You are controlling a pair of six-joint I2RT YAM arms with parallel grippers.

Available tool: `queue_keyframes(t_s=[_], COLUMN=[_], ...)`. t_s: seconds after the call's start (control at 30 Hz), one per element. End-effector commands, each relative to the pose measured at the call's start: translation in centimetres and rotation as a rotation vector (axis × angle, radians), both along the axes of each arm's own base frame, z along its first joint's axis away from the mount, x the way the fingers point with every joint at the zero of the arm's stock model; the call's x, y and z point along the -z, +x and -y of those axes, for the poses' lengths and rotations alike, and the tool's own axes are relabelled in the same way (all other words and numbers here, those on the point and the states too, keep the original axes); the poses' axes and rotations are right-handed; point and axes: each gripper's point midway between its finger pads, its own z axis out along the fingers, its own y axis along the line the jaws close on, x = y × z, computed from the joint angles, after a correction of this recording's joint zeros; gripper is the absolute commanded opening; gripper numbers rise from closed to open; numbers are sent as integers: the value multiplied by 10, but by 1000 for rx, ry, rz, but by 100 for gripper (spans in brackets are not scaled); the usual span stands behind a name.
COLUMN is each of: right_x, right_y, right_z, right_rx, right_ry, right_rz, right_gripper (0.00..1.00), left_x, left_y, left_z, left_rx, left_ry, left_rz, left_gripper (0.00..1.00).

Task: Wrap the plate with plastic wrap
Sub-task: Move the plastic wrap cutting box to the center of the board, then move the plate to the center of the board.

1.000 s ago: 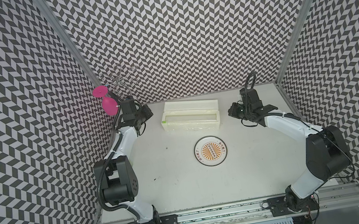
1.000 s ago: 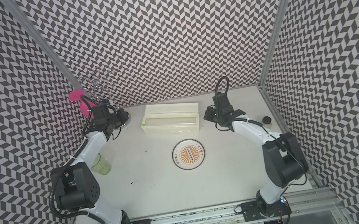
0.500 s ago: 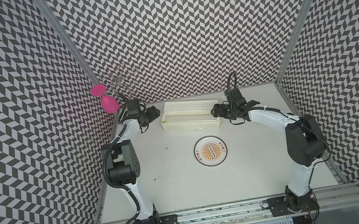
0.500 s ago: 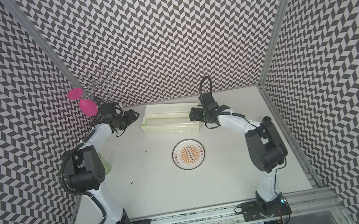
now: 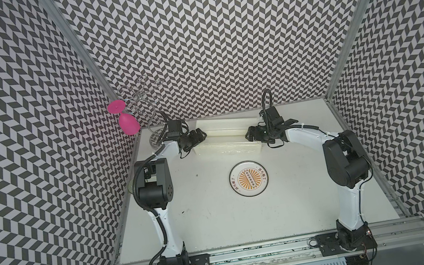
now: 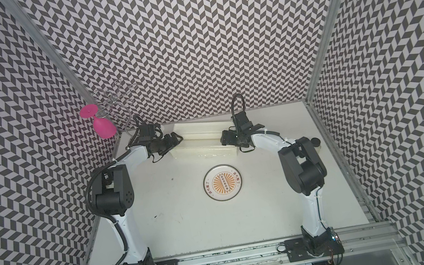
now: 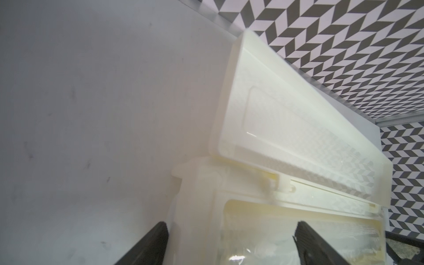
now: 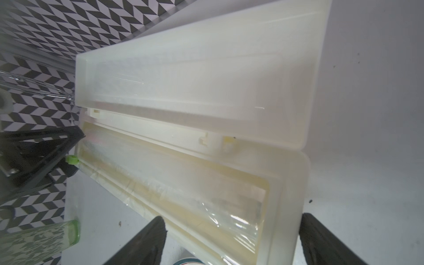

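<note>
The plate (image 5: 249, 179), white with an orange sunburst centre, lies flat in the middle of the table in both top views, bare, with both grippers beyond it. Behind it is the long cream dispenser box (image 5: 225, 139) with its lid folded back. Glossy plastic wrap (image 8: 229, 220) lies inside the box body. My left gripper (image 7: 230, 229) is open over the box's left end (image 5: 199, 136), nothing between its fingers. At the right end of the box (image 5: 249, 134), my right gripper (image 8: 232, 219) also stands open, its fingers either side of the box corner.
A wire rack (image 5: 141, 98) with a pink glass (image 5: 127, 124) hanging from it stands in the back left corner. A green cup (image 8: 41, 238) sits near the left wall. The box carries a small green tab (image 8: 72, 159). A small dark object (image 6: 315, 141) lies by the right wall.
Both arms have swung inward from the sides to the two ends of the dispenser box. Both grippers have gone from shut to open.
</note>
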Motion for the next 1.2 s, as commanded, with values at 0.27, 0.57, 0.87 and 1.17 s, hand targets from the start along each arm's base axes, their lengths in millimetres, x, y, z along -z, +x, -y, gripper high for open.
queue_keyframes(t_s=[0.27,0.57,0.87,1.17], right_x=[-16,-35,-19,9], right_y=[3,-31,-87,-78], right_z=[48,108,92,86], right_rx=[-19,72,-26,-23], right_ry=[70,97,258,294], right_rz=[84,136,157,196], right_gripper=[90,100,93,84], left_x=[-43,-53,-69,-35], left_y=[-53,-64,-139,-192], left_z=[85,11,34,62], left_rx=[183,-4,-2,50], left_ry=[-151,-164,-280,-288], left_rz=[73,75,201,189], left_gripper=[84,86,85,79])
